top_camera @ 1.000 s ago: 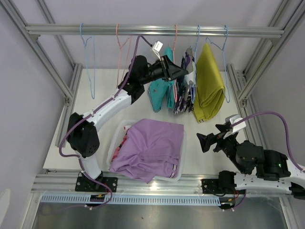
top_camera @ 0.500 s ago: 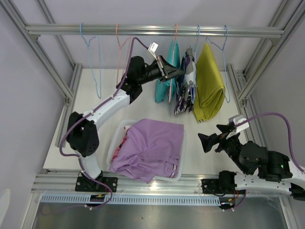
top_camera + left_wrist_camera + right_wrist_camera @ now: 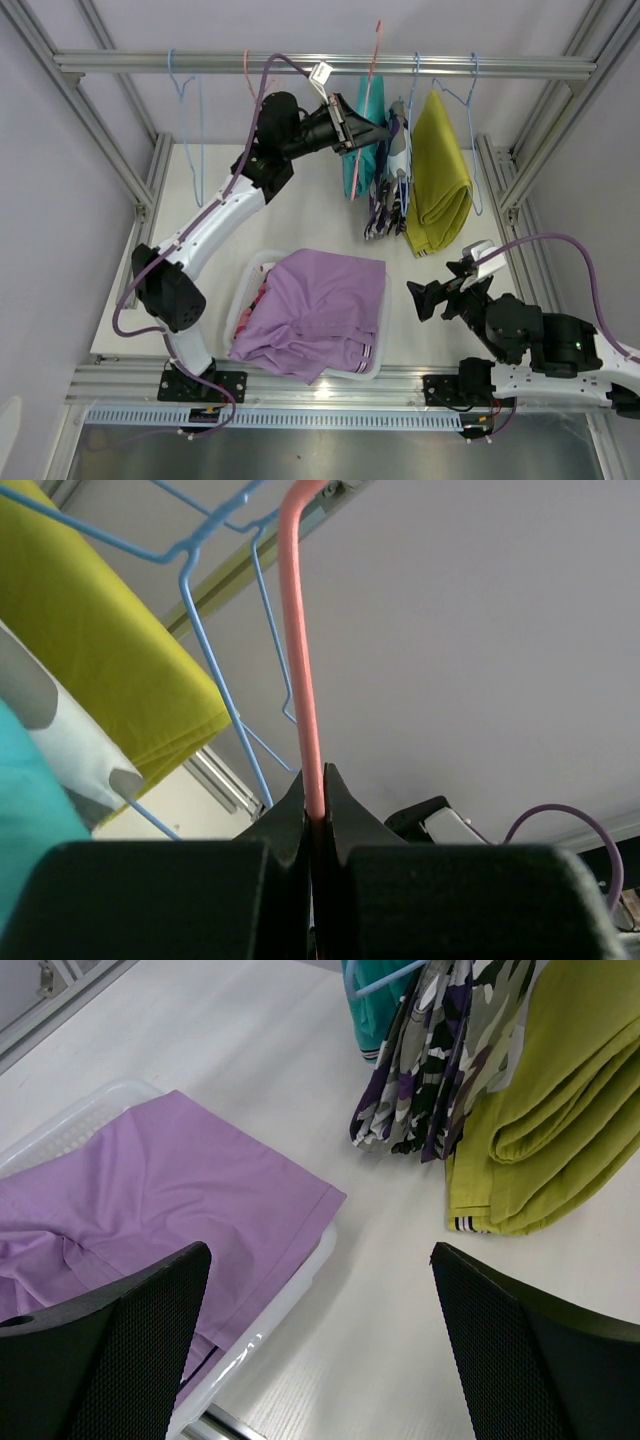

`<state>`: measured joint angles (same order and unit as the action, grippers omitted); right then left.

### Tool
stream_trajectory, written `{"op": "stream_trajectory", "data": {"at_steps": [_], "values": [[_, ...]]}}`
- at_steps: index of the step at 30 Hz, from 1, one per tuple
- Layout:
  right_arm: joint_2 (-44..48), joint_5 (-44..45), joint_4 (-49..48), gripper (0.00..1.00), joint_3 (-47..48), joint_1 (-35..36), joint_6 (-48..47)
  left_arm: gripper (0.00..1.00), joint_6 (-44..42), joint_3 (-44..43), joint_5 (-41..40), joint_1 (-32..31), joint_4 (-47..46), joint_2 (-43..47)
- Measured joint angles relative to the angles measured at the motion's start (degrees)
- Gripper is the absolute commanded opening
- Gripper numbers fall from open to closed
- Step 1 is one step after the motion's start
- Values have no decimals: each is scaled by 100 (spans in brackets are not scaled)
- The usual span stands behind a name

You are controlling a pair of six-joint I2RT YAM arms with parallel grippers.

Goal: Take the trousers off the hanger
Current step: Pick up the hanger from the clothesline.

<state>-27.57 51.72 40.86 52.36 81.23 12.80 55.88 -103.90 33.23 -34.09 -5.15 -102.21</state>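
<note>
Left gripper (image 3: 314, 810): jaws pressed together, pinching wire of pink hanger (image 3: 300, 640). Hanger hook stood above rail (image 3: 200, 64); teal trousers (image 3: 356, 175) hung on it, just beside camouflage trousers (image 3: 384, 210) and mustard trousers (image 3: 440, 170). Lilac trousers (image 3: 315, 305) lay in bin (image 3: 246, 278). Right gripper (image 3: 320, 1340) spread, empty. Step judged: unhooking hanger. Firm pinch needed; hanger best drawn clear of neighbours before teal cloth was pulled off.

lilac trousers (image 3: 315, 310) are lying over the pink-red pair (image 3: 261, 291) in the basket (image 3: 372, 366). teal (image 3: 365, 168), camouflage (image 3: 388, 200) and mustard (image 3: 438, 180) pairs are hanging on hangers (image 3: 375, 60).
</note>
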Motion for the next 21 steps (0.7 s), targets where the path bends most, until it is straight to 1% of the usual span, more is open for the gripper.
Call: {"op": "stream_trajectory", "data": {"at_steps": [2, 7, 11, 17, 21], "values": [[-61, -17, 22, 97, 17, 0, 2, 0, -46, -111, 0, -2, 337, 114], [-142, -35, 48, 97, 125, 0, 2, 0, -195, -111, -166, -4, 721, 321], [-293, -11, -109, 97, 280, 0, -90, 0, -483, 0, -599, -52, 1165, 763], [-1185, 33, -671, 97, 874, -2, -468, 1, -852, 496, -1530, -417, 1829, 1825], [-1899, 24, -1180, 97, 1191, -4, -763, 0, -1108, 603, -2245, -776, 2149, 2260]]}}
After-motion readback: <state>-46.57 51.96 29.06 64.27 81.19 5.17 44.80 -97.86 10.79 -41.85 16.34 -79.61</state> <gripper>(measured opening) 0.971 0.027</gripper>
